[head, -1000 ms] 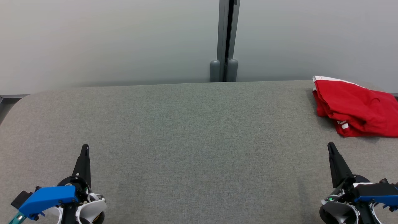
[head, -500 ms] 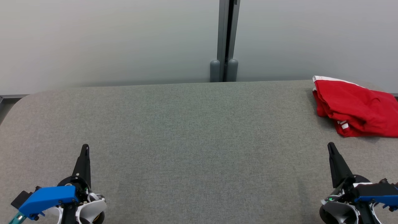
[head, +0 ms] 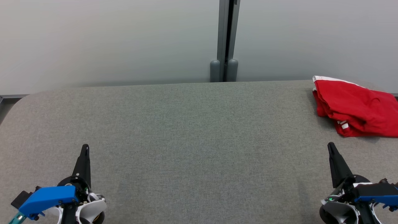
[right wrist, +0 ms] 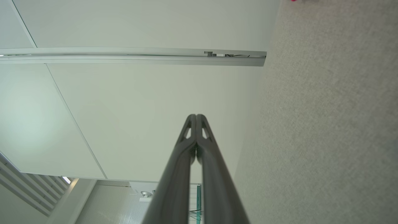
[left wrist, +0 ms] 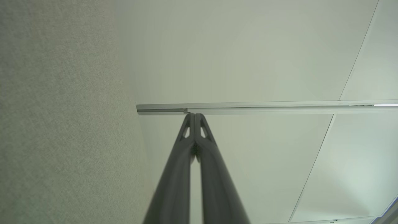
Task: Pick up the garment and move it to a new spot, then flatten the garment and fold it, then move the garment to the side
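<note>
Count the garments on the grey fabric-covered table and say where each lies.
1. The folded red garment with white trim lies at the far right of the grey fabric-covered table, cut off by the head view's right edge; more could be hidden beyond it.

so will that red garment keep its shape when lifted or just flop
Likely flops: the red garment lies folded in soft layers, so lifted it should unfurl and hang. Pushed, it would probably crumple rather than slide on the fabric-covered table.
</note>
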### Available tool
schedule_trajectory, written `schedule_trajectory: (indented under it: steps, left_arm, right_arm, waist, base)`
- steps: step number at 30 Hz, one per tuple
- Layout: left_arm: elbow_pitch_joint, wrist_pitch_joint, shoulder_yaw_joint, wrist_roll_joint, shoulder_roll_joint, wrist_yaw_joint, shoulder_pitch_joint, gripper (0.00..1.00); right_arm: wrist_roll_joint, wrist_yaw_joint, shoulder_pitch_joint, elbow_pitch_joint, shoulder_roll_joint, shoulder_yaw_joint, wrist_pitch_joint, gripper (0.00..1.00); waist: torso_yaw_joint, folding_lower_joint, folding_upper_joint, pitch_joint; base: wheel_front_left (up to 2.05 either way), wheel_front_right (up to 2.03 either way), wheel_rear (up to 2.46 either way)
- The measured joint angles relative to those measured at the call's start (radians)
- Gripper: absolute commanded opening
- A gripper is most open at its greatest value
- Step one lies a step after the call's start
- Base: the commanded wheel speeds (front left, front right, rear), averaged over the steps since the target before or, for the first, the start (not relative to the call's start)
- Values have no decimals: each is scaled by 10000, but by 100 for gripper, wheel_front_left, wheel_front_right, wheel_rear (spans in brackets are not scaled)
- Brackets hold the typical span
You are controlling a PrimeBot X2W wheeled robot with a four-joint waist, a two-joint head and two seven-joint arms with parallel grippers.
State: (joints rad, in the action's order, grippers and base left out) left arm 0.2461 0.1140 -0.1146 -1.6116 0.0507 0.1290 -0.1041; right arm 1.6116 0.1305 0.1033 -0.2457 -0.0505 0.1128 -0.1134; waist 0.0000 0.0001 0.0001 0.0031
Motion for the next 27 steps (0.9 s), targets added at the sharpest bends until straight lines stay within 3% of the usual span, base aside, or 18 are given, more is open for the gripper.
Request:
schedule_trajectory:
  steps: [27]
  left_arm:
    - [0, 0, 0, 0, 0, 2, 0, 0]
  right_arm:
    - [0, 0, 1, 0, 0, 0, 0, 0]
  waist:
    - [0, 0, 0, 0]
  base:
    - [0, 0, 0]
